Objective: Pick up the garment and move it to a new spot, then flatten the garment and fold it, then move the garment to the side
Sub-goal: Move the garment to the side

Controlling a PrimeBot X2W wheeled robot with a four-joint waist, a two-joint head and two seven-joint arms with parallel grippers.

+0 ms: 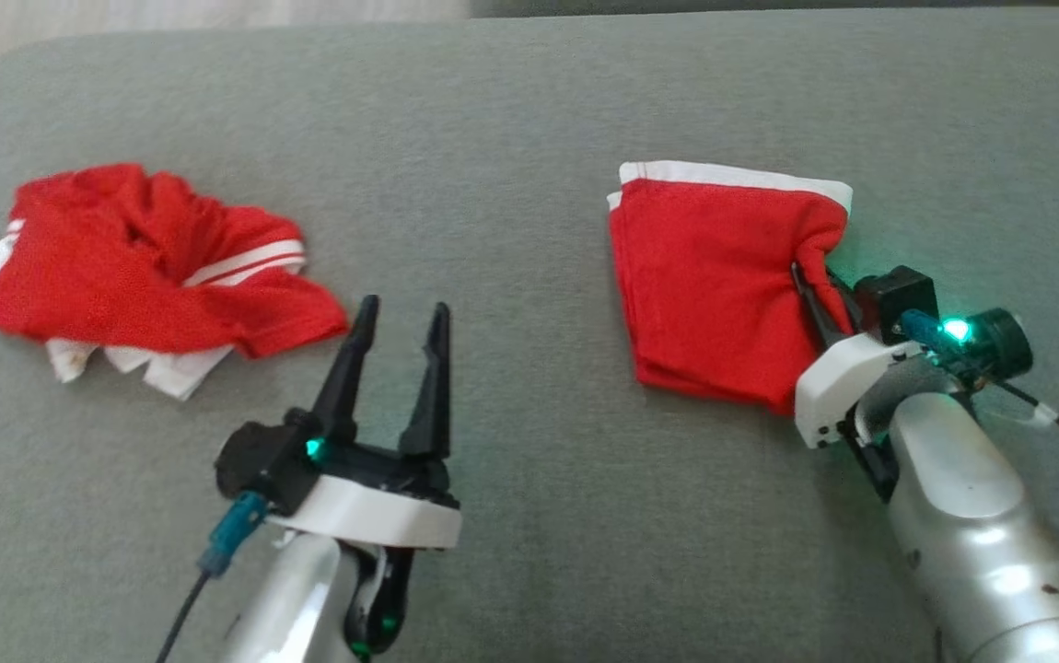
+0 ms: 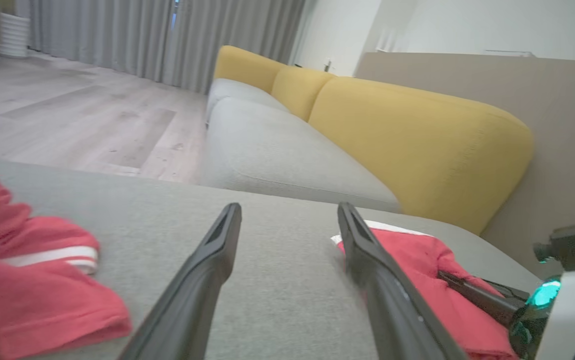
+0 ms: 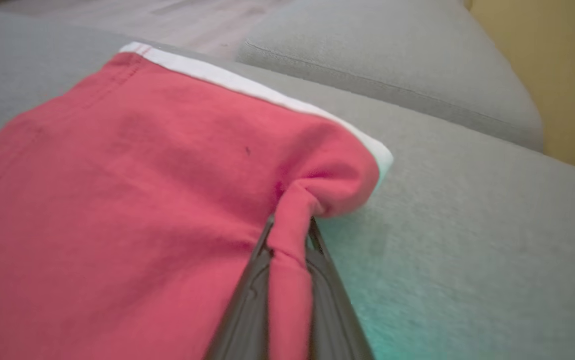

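The garment (image 1: 714,276), red with a white band along its far edge, lies folded on the right of the grey cushion (image 1: 529,120). My right gripper (image 1: 810,281) is shut on a pinched fold at its right edge. The right wrist view has that red fold (image 3: 142,200) squeezed between the two dark fingers (image 3: 247,300), and the cloth bunches up at the right gripper (image 3: 290,227). My left gripper (image 1: 401,318) hovers open over bare cushion in the middle, holding nothing. In the left wrist view the left gripper (image 2: 290,215) points between the two red piles, with the folded garment (image 2: 417,255) to its right.
A second red garment with white stripes (image 1: 143,267) lies crumpled at the cushion's left, also in the left wrist view (image 2: 32,280). Beyond the cushion stand a grey sofa seat (image 2: 277,150) with yellow backrests (image 2: 417,140), then wooden floor (image 2: 67,115).
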